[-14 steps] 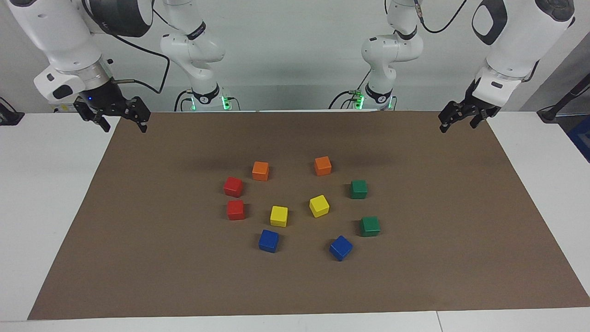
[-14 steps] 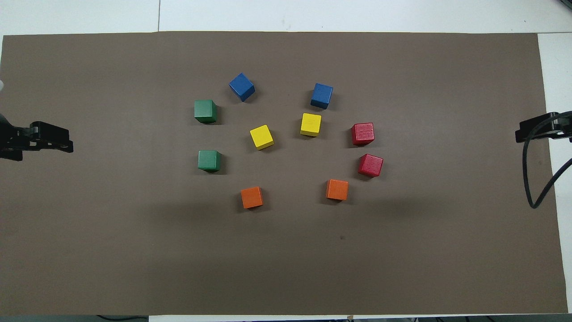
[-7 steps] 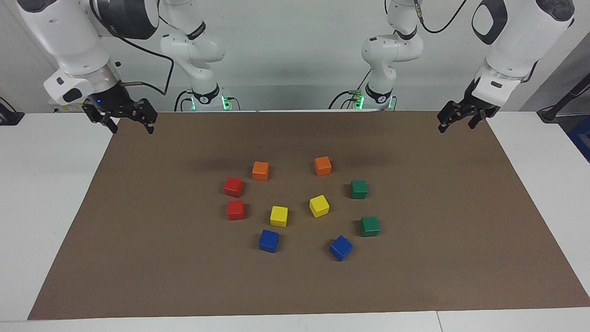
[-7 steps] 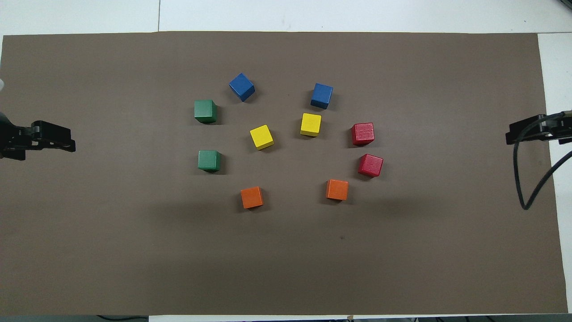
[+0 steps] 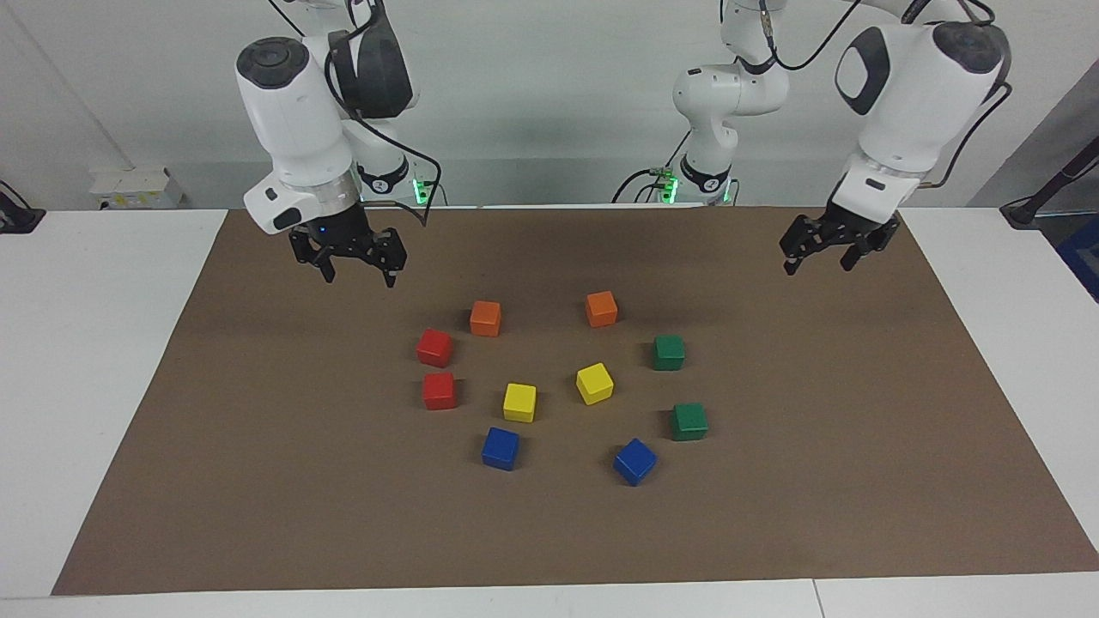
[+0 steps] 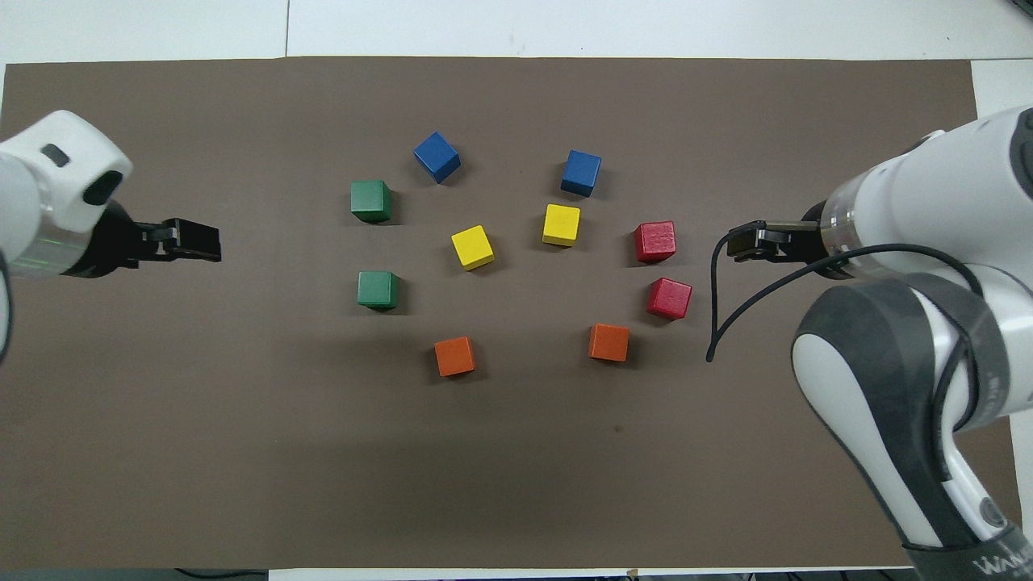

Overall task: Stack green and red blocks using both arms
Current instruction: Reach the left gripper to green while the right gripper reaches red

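Two end effectors, left (image 5: 816,257) and right (image 5: 358,265), hang spread apart, empty, above the brown mat (image 5: 258,481).

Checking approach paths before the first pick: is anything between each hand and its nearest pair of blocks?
Nothing visible. The right hand, open, hangs over bare mat short of the red blocks; the left hand, open, likewise short of the green blocks. The orange blocks sit aside.

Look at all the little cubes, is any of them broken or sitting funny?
Nothing broken. All ten glossy cubes sit flat and apart on the brown mat; only some are turned at an angle.
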Motion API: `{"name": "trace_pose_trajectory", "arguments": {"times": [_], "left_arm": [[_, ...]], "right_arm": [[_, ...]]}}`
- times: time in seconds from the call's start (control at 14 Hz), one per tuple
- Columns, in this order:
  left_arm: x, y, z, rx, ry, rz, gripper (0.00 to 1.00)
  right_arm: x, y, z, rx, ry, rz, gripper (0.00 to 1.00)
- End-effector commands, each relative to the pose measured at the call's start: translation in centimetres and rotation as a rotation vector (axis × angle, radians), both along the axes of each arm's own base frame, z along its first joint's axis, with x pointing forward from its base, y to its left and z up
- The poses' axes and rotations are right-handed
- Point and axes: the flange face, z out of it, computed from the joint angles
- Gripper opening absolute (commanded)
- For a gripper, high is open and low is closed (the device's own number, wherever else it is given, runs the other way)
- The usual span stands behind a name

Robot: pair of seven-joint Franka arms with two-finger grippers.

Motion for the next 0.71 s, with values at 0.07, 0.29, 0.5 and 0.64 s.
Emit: {"name": "trace_pose_trajectory", "arguments": {"times": [0.07, 0.29, 0.5, 0.64], "left_arm": [[1.0, -6.9, -6.4, -0.019, 0.010, 0.026, 1.00], [1.2, -10.2, -10.0, -0.033, -0.012, 0.042, 1.00], [1.2, -12.9, -14.2, -0.031, 0.008, 0.042, 1.00], [0.7, -13.3, -15.9, -0.035, -0.005, 0.034, 1.00]], "right_arm": [[0.7, 2.9, -4.0, 0.018, -0.018, -0.070, 1.00], [1.3, 3.7, -7.5, 0.028, -0.037, -0.094, 1.00], [1.1, 4.8, -10.2, 0.033, -0.039, -0.112, 1.00], [0.9, 4.7, -11.8, 0.029, -0.027, -0.112, 1.00]]}}
